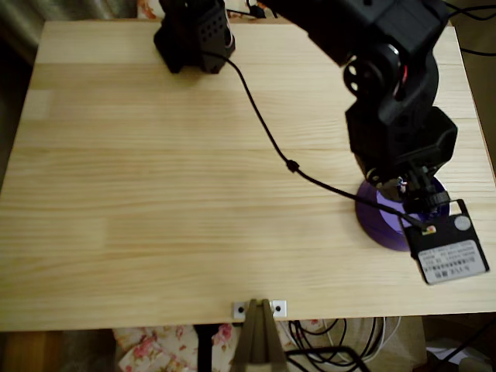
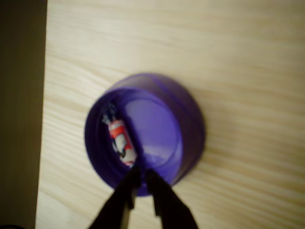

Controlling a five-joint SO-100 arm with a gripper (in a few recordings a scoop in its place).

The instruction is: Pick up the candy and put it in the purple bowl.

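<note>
— Two thin black fingers (image 2: 127, 188) come up from the bottom edge of the wrist view, and the gripper (image 2: 141, 173) between their tips is only a slit apart, nearly closed, with nothing held.

— Where do the tips sit?

— Over the near rim of the purple bowl (image 2: 186, 129), just above it. I cannot tell whether they touch the plastic.

— And the candy?

— The candy (image 2: 120, 141) lies inside the bowl, against the left inner wall as the wrist view shows it, on the slope rather than on the lighter flat bottom. Its red and white wrapper runs roughly lengthwise toward the fingertips, with a bluish twisted end at the far side. Its near end is just beside the left fingertip, though the two look apart.

— What does the overhead view add?

— The arm (image 1: 395, 116) reaches down over the right side of the table (image 1: 170, 201), and its body covers most of the bowl (image 1: 380, 229), leaving the left and lower rim showing. A labelled camera module (image 1: 448, 248) hangs beside it, and a black cable (image 1: 271, 139) runs back across the boards.

— The surface?

— Pale wooden planks with grain running left to right. A small metal bracket (image 1: 260, 308) sits at the near edge. Below that edge is a flowered fabric (image 1: 155, 345) and some loose cables (image 1: 349, 341). In the wrist view a dark strip borders the table's left side.
</note>
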